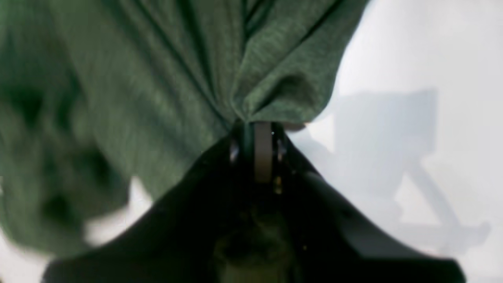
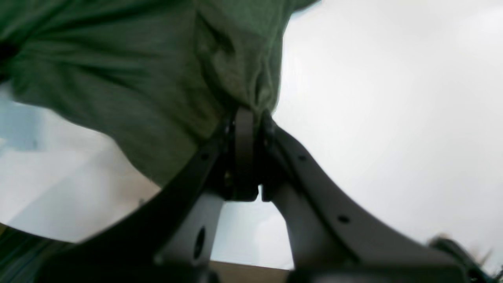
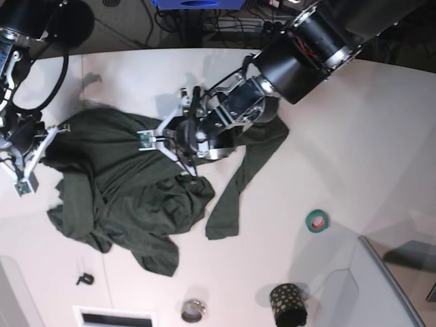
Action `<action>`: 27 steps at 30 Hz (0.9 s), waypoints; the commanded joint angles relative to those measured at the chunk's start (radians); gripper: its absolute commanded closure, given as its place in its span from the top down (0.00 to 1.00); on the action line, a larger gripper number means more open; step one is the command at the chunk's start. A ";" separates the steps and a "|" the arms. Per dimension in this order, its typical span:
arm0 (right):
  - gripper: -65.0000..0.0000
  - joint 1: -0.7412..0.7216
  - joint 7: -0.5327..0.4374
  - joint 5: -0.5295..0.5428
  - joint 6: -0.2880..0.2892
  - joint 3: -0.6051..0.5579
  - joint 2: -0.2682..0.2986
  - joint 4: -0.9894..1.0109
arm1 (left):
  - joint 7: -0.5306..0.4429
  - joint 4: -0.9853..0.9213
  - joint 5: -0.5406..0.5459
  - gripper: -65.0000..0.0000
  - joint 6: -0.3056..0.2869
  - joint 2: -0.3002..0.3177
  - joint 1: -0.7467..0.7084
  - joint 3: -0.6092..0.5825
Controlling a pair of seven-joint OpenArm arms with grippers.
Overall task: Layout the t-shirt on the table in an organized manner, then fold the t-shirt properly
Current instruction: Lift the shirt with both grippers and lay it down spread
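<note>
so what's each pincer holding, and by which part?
Both pincers are shut on the t-shirt. Left pincer pinches a gathered bunch of fabric mid-shirt; right pincer grips fabric at the shirt's edge. Which part exactly cannot be told.

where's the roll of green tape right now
In the base view the roll of green tape lies flat on the table, right of the t-shirt and apart from it, just above the dark polka-dot cup.

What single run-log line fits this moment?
left pincer: shut on shirt | right pincer: shut on shirt | shirt: crumpled on table, unfolded
</note>
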State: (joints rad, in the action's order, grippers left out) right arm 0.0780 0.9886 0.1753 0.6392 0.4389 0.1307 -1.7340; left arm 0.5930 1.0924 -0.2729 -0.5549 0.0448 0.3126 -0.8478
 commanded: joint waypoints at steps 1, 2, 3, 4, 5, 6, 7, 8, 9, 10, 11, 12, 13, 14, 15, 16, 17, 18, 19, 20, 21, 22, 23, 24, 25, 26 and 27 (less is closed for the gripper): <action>0.00 -0.024 -0.017 0.013 0.004 0.001 0.014 -0.048 | 0.057 0.070 -0.010 0.00 -0.004 0.033 0.023 0.005; 0.00 -0.034 -0.015 0.013 0.004 0.001 0.016 -0.073 | 0.078 0.134 -0.012 0.00 -0.004 0.059 0.035 0.005; 0.00 -0.056 -0.012 0.013 0.004 0.001 0.022 -0.103 | 0.100 0.200 -0.012 0.00 -0.004 0.080 0.047 0.005; 0.00 -0.068 -0.003 0.013 0.004 0.001 0.039 -0.129 | 0.127 0.248 -0.012 0.00 -0.004 0.102 0.055 0.005; 0.00 -0.086 0.017 0.013 0.004 -0.001 0.053 -0.149 | 0.163 0.292 -0.006 0.00 -0.004 0.119 0.063 0.011; 0.00 -0.113 0.040 0.013 0.004 -0.001 0.057 -0.169 | 0.189 0.338 -0.010 0.00 -0.004 0.126 0.067 0.040; 0.00 -0.142 0.060 0.013 0.004 -0.001 0.059 -0.188 | 0.207 0.381 -0.010 0.00 -0.004 0.126 0.067 0.086; 0.00 -0.166 0.077 0.013 0.004 -0.001 0.060 -0.208 | 0.219 0.429 -0.007 0.00 -0.004 0.126 0.063 0.143; 0.00 -0.194 0.094 0.013 0.004 -0.001 0.060 -0.228 | 0.224 0.475 -0.004 0.00 -0.004 0.123 0.063 0.206; 0.00 -0.218 0.106 0.013 0.004 -0.001 0.062 -0.245 | 0.226 0.510 -0.006 0.00 -0.004 0.114 0.061 0.255; 0.00 -0.243 0.120 0.013 0.004 -0.001 0.062 -0.257 | 0.229 0.543 -0.010 0.00 -0.004 0.103 0.058 0.299; 0.00 -0.280 0.134 0.013 0.004 -0.002 0.063 -0.261 | 0.241 0.569 -0.013 0.00 -0.006 0.093 0.063 0.347; 0.00 -0.326 0.146 0.013 0.004 -0.002 0.065 -0.261 | 0.247 0.579 -0.013 0.00 -0.006 0.088 0.082 0.382; 0.00 -0.358 0.160 0.014 0.006 -0.002 0.065 -0.261 | 0.250 0.587 -0.013 0.00 -0.006 0.083 0.102 0.399; 0.00 -0.395 0.177 0.014 0.006 -0.015 0.065 -0.265 | 0.252 0.602 -0.015 0.00 -0.006 0.085 0.124 0.405; 0.00 -0.432 0.192 0.014 0.006 -0.042 0.074 -0.263 | 0.252 0.607 -0.015 0.00 -0.006 0.089 0.142 0.408; 0.00 -0.462 0.204 0.014 0.006 -0.082 0.088 -0.263 | 0.252 0.608 -0.015 0.00 -0.006 0.099 0.158 0.413; 0.00 -0.487 0.209 0.014 0.006 -0.127 0.097 -0.263 | 0.252 0.615 -0.015 0.00 -0.006 0.108 0.175 0.414; 0.00 -0.510 0.207 0.014 0.004 -0.167 0.103 -0.263 | 0.252 0.615 -0.015 0.00 -0.006 0.114 0.201 0.413; 0.00 -0.530 0.201 0.013 0.001 -0.197 0.106 -0.263 | 0.252 0.613 -0.015 0.00 -0.006 0.116 0.221 0.414; 0.00 -0.554 0.194 0.013 -0.002 -0.229 0.106 -0.260 | 0.252 0.613 -0.013 0.00 -0.004 0.116 0.239 0.419; 0.00 -0.581 0.184 0.011 -0.003 -0.246 0.103 -0.255 | 0.252 0.610 -0.013 0.00 -0.001 0.116 0.257 0.427; 0.00 -0.616 0.169 0.011 -0.005 -0.263 0.100 -0.245 | 0.250 0.595 -0.013 0.00 -0.001 0.111 0.282 0.448; 0.00 -0.650 0.155 0.010 -0.005 -0.279 0.094 -0.220 | 0.247 0.570 -0.013 0.00 -0.001 0.103 0.306 0.468; 0.00 -0.682 0.140 0.010 -0.005 -0.285 0.085 -0.194 | 0.247 0.550 -0.013 0.00 -0.001 0.088 0.331 0.488; 0.00 -0.712 0.125 0.010 -0.005 -0.285 0.082 -0.168 | 0.246 0.530 -0.013 0.00 -0.001 0.071 0.354 0.503; 0.00 -0.746 0.108 0.010 -0.005 -0.291 0.082 -0.134 | 0.244 0.509 -0.013 0.00 -0.001 0.057 0.385 0.516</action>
State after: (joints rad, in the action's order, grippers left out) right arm -0.6430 1.1141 0.1997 0.6434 0.1459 0.2001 -1.8561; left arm 0.8505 1.5833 -0.2817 -0.5694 0.1062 0.6674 -0.3351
